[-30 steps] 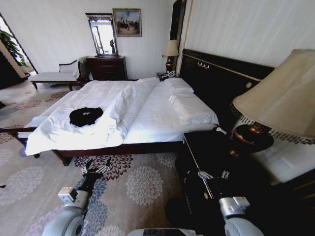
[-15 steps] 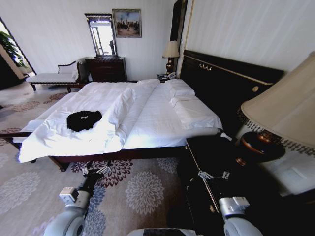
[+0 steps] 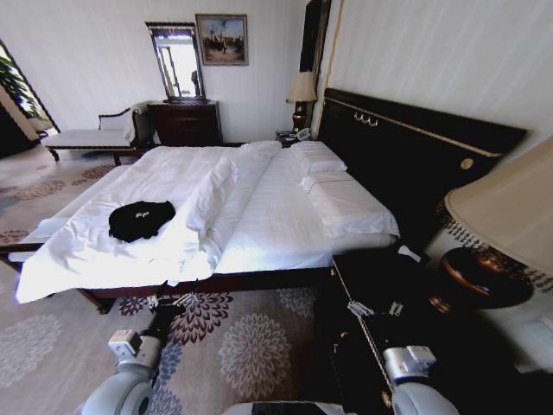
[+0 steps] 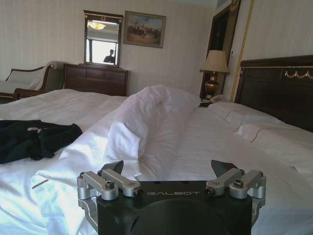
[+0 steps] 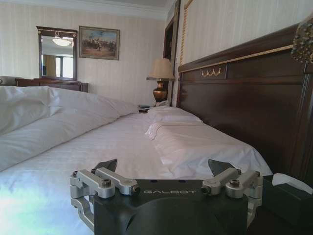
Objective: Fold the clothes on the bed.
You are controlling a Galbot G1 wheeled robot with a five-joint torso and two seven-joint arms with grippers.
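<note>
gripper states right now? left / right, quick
Left gripper: open, holding nothing, low at the bedside, short of the black T-shirt.
Right gripper: open, holding nothing, beside the bed near the headboard.

Lamp (image 3: 301, 89), mirror (image 3: 179, 59), floral carpet (image 3: 251, 341)

Pale striped walls enclose the room. A framed painting (image 3: 222, 39) hangs beside a mirror (image 3: 177, 60) above a dark wooden dresser (image 3: 186, 121). An unlit table lamp (image 3: 301, 92) stands in the corner. Floral-patterned carpet (image 3: 251, 341) covers the floor.
</note>
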